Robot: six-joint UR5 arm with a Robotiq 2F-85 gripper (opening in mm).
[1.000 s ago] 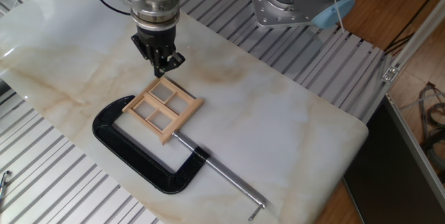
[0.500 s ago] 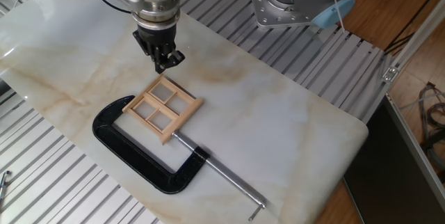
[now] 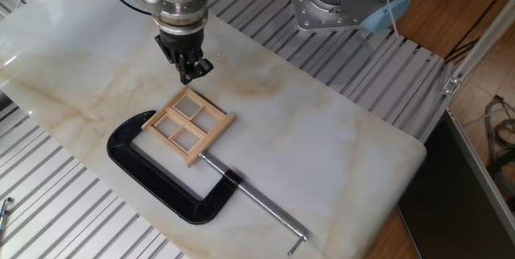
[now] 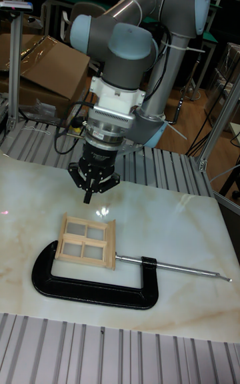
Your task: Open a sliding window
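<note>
Compared to a second earlier, the gripper [image 3: 191,72] had barely moved near the sliding window [image 3: 188,126], and it still hung clear above the frame's far edge with nothing in its grasp. From the fixed view, the fingers looked pinched close together, basically no gap between them that I could see. That little wooden window sat flat on the marble tabletop [image 3: 322,138], clamped between the ends of the black C-clamp [image 3: 161,182], which hadn't budged at all, and the clamp's screw rod [image 3: 257,203] ran off toward the near right. Over in the tall fixed view, the gripper [image 4: 89,194] pointed straight down, off the table, just behind the window [image 4: 85,239]; fingers looked nearly together there too and held nothing. The window lay at the left inside the C-clamp [image 4: 93,289], the rod [image 4: 180,267] stretching right across the tabletop [image 4: 167,224].
</note>
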